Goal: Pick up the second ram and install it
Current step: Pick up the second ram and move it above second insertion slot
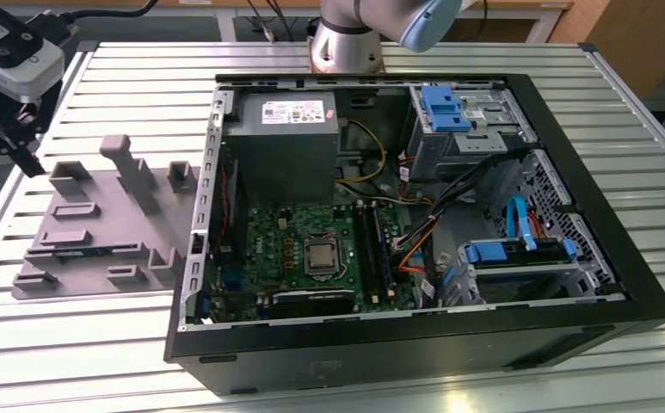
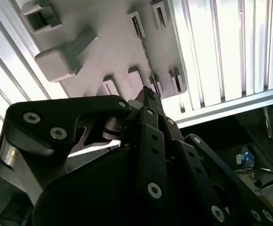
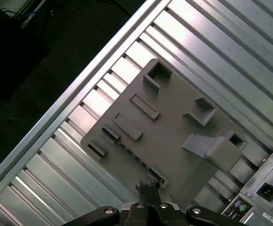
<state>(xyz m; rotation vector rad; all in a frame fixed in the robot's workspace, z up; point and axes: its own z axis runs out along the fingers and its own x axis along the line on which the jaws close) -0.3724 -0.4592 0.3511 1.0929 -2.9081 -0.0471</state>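
My gripper (image 3: 147,187) hangs above the gray tray (image 3: 174,127), its 2 fingers pressed together on nothing; the second ram (image 1: 80,252) lies in that tray.

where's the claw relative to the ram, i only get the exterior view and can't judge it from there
observer: in the second wrist view the claw hangs above the gray holder. Its tip lines up with one end of the ram, which stands on edge in a slot of that holder.
operator: is it gripping anything yet
observer: no. In the first wrist view the claw's tips are together with nothing between them, and the ram sits in the holder beneath.
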